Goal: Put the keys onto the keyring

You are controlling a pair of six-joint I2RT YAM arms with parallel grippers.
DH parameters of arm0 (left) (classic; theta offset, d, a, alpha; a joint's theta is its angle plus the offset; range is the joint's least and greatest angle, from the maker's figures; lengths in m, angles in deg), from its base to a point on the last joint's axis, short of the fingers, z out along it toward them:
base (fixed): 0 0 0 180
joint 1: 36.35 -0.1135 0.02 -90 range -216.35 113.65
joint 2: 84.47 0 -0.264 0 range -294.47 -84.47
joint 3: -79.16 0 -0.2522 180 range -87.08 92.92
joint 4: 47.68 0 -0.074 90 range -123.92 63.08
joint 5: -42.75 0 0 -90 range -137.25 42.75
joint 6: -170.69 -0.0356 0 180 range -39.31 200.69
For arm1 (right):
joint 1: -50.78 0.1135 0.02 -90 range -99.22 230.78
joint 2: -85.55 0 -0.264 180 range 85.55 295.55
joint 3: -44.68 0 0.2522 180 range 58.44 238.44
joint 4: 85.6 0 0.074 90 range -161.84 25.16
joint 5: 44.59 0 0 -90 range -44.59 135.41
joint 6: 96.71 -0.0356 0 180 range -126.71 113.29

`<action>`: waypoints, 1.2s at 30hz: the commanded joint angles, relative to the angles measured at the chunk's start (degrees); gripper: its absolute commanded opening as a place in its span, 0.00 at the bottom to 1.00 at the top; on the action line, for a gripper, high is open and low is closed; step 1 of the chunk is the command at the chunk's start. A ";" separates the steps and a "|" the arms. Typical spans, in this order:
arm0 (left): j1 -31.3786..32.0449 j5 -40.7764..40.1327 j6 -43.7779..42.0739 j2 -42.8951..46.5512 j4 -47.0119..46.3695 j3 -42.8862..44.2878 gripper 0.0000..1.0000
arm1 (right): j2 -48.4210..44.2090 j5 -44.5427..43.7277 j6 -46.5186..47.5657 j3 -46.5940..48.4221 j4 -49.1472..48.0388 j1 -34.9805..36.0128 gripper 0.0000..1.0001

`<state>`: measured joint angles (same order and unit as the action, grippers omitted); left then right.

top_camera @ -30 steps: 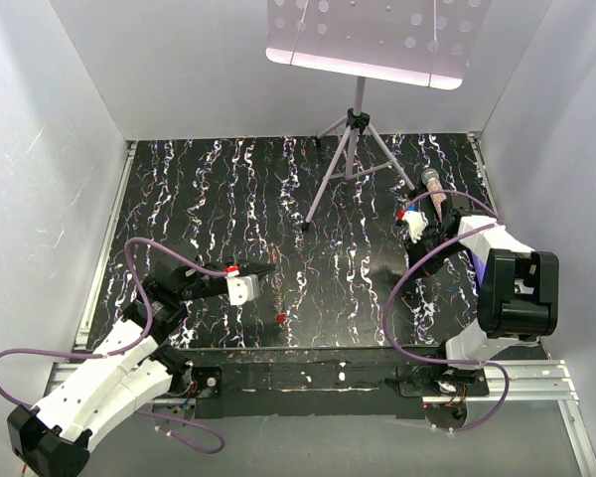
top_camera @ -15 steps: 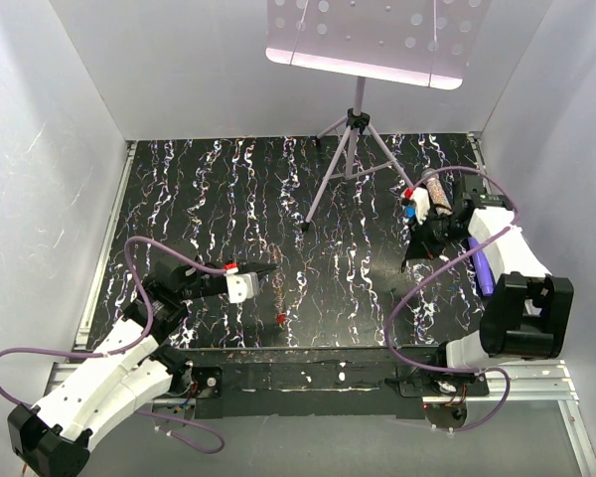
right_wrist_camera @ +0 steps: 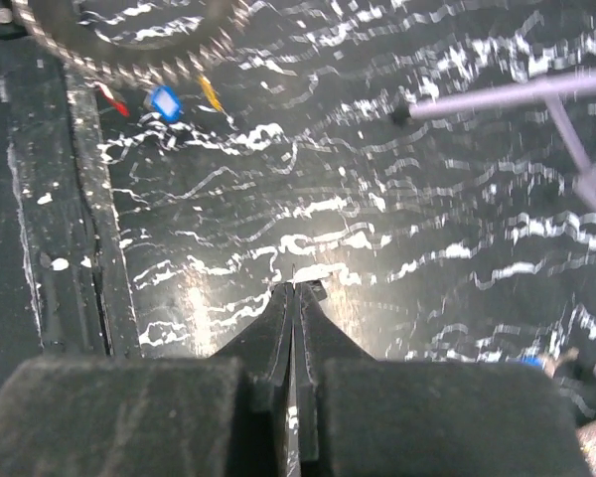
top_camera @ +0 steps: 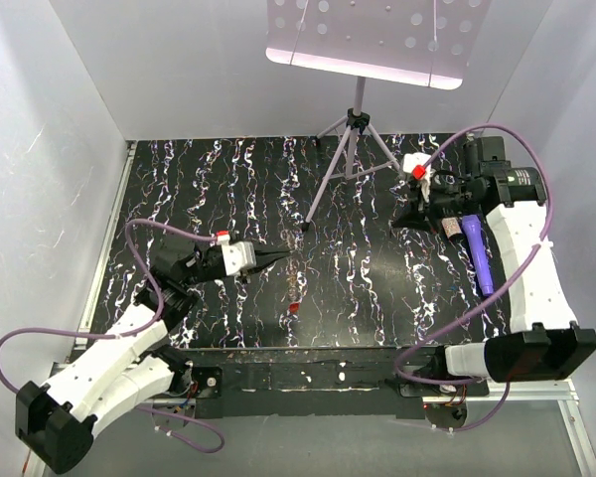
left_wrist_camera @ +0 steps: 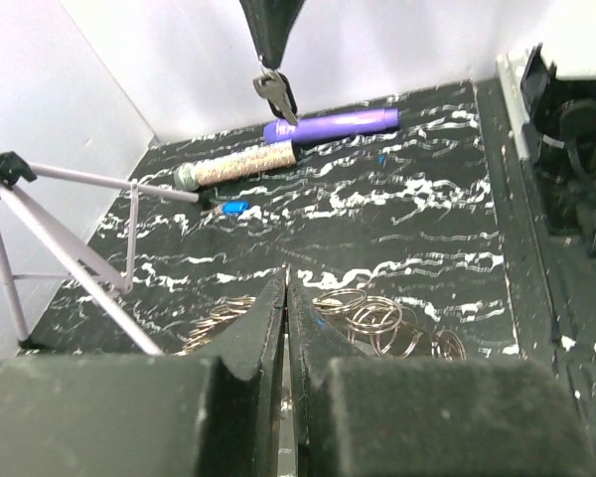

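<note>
The left pincer (left_wrist_camera: 286,286) is pinched on the keyring (left_wrist_camera: 377,320), lower centre. Straight beyond it, upper centre and well apart, the right pincer (left_wrist_camera: 272,60) clamps a silver key (left_wrist_camera: 278,96) hanging blade-down.

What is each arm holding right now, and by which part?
Right gripper: the silver key, pinched at its upper end. Left gripper: apparently the keyring, by its wire at the tips of the jaws.

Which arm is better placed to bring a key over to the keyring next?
Right. The right gripper pinches a silver key in the air, facing the left gripper, which is shut at the keyring and seems to hold it.
</note>
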<state>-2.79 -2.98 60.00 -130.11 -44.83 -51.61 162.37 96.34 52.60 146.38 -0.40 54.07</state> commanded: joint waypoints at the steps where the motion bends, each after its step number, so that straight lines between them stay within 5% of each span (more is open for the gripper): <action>1: 0.01 3.01 10.57 -2.95 -13.50 3.21 0.00 | -2.99 3.82 4.32 4.51 3.01 6.45 0.01; 7: -1.39 5.64 14.87 -7.78 -21.94 3.12 0.00 | -1.14 2.68 3.71 6.80 0.99 16.99 0.01; 13: -2.80 12.14 18.50 -9.72 -35.48 -1.97 0.00 | -7.02 -5.22 -1.12 -1.87 -15.69 27.46 0.01; 24: -2.80 15.67 4.43 -8.14 -19.06 0.22 0.00 | -11.07 -11.91 -9.20 -13.40 -32.93 36.08 0.01; 36: -2.62 14.88 -5.06 -8.84 -8.77 1.45 0.00 | -9.93 -14.11 -12.02 -15.34 -33.39 39.16 0.01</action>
<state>-5.48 11.97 58.58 -139.25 -55.41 -52.60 151.99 83.25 42.02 131.67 -31.24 91.99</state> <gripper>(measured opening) 0.010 0.023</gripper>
